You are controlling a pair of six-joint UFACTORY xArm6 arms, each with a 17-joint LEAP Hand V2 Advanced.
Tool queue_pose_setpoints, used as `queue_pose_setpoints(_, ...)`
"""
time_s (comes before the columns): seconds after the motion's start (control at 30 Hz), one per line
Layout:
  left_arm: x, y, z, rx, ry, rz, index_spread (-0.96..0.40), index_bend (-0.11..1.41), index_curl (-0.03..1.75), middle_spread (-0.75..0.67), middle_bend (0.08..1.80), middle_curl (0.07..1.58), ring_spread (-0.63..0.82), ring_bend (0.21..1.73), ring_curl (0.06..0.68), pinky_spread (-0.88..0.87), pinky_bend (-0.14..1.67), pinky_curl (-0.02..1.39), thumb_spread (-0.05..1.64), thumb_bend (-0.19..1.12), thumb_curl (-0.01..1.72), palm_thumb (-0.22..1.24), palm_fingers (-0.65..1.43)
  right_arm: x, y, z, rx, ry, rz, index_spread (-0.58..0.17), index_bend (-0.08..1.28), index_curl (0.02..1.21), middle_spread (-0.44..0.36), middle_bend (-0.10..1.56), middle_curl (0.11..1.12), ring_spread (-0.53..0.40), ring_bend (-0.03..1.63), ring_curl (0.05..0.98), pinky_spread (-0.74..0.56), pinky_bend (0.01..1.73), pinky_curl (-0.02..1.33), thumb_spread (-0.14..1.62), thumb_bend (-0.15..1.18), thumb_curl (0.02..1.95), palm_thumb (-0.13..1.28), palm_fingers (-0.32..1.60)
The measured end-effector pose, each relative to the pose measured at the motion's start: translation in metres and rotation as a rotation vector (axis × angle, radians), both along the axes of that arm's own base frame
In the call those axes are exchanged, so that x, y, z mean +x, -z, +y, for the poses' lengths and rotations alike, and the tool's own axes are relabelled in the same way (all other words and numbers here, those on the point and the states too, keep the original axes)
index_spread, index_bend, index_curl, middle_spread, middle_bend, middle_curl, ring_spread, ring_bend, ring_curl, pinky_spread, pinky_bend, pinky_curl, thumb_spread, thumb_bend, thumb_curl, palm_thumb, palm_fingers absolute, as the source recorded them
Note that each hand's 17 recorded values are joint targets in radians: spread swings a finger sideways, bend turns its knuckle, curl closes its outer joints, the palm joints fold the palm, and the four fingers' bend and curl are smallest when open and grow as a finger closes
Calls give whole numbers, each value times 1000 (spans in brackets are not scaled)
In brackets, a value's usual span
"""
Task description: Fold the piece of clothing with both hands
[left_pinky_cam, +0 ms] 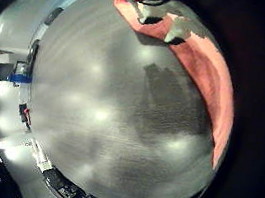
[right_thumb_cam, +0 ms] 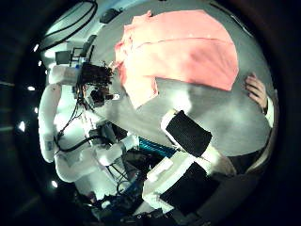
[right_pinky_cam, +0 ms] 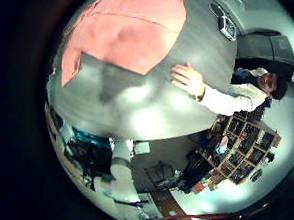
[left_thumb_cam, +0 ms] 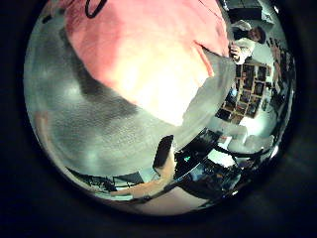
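1. While the piece of clothing [right_thumb_cam: 179,52] lay spread flat on the table [right_thumb_cam: 160,105], the left hand [right_thumb_cam: 94,83] stood at one edge of it, by what looked like a sleeve, as seen from the right thumb side palm view.
2. The right hand [right_thumb_cam: 188,137] hung well apart from the cloth, above bare table. The part of it in view held nothing, and its fingers [right_thumb_cam: 184,130] looked relaxed rather than curled.
3. Whether the left hand's fingers were apart, together or clamped on the cloth could not be told. In the only view that showed that hand whole it was too small to read.
4. The left thumb side palm view was largely filled by the garment [left_thumb_cam: 149,59], so that palm was judged close to it. No fold showed anywhere, and the step in hand appeared to be taking hold.
5. To do that well, the right hand would likely need to come to the same edge as the left, some way along it, so that the two grips matched.
6. Each hand would do best to pinch only the top layer near a corner or hem (a bunched grab would carry wrinkles into the fold).
7. Both hands would then need to lift and carry the edge across at one pace and keep it taut between them. One hand moving alone would probably skew the crease.
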State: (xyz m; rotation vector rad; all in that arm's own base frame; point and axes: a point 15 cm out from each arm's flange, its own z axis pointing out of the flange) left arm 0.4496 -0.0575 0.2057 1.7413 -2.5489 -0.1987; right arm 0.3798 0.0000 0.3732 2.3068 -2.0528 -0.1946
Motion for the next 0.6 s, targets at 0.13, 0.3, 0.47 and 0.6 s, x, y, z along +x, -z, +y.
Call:
queue_pose_setpoints(0.13,-11,3,-24,-11,37,29,91,137,232,405,185,315,482,680,214,450,474,362,830,-35,328,133,-43,2,2,0,0,3,2,-351,161,286,-43,225,376,65,390,263,337,296,291,1316,-12,352,581,270)
queue_pose_setpoints(0.3,-15,24,-29,5,45,73,95,140,231,406,189,313,484,676,213,449,465,353,822,-35,333,131,-39,4,4,-1,0,0,-3,-351,162,287,-37,224,376,65,392,263,337,297,291,1316,-12,352,581,268)
queue_pose_setpoints(0.47,-17,48,-27,31,37,98,111,157,241,415,191,312,493,667,210,452,449,344,817,-34,338,133,-19,4,4,-3,0,-1,-3,-351,162,287,-34,227,375,65,393,263,337,298,291,1316,-12,352,581,269)
queue_pose_setpoints(0.6,-22,73,-25,78,35,114,127,174,260,331,283,341,483,642,197,442,389,322,812,-29,344,160,103,2,6,-7,0,6,4,-351,162,287,-34,228,375,65,393,262,337,298,291,1316,-12,352,581,268)
